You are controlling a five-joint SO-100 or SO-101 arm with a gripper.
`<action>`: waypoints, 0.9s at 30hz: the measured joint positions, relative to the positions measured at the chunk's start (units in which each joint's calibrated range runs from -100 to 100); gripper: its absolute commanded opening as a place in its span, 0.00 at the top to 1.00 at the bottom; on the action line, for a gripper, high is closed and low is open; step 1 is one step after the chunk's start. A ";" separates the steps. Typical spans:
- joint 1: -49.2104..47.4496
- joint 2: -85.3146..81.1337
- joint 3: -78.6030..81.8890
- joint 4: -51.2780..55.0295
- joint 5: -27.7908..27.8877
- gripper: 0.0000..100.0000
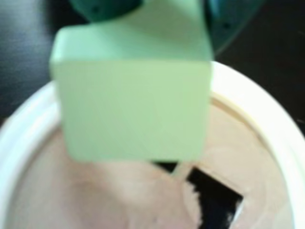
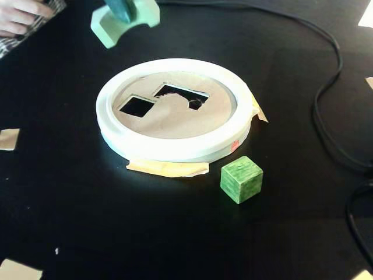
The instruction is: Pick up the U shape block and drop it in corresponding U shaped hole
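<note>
Gripper (image 2: 123, 10): you see only its dark teal tip, at the top edge of the fixed view. It pinches the U shape block from above, the fingers seated at the notch.
U shape block (image 2: 114, 23): pale mint green, lifted clear of the table and hanging above and behind the far left part of the disc in the fixed view. In the wrist view the block (image 1: 133, 105) fills the upper centre of the picture, blurred, with a flat face toward the camera.
Disc (image 2: 175, 149): tan plate inside a white raised rim, lying flat on the black table (image 2: 87, 221). You find tan tape (image 2: 169, 169) under its near edge.
U shaped hole (image 2: 178, 93): dark cutout in the far centre of the tan plate, unoccupied. In the wrist view part of a dark opening (image 1: 214, 200) shows just below the block; which cutout it is cannot be told.
Square hole (image 2: 136, 106): smaller dark cutout, just left of the U shaped hole in the fixed view.
Green cube (image 2: 241, 178): darker streaked green, resting on the table just beside the disc's near right rim, apart from it.
Cables (image 2: 326, 116): black, running along the right side of the table.
Person's hand (image 2: 20, 14): at the top left corner of the fixed view, well apart from the disc.
</note>
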 measured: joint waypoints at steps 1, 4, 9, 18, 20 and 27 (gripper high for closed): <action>-0.20 1.78 -0.29 -1.84 -0.93 0.99; -1.00 7.04 -0.29 -8.15 -3.08 0.99; -2.10 14.18 -0.39 -17.26 -6.11 0.99; -4.90 23.72 -3.03 -19.98 -9.67 0.99; -4.80 26.30 -5.56 -19.98 -9.67 0.99; -4.90 34.42 -11.81 -20.17 -9.67 0.99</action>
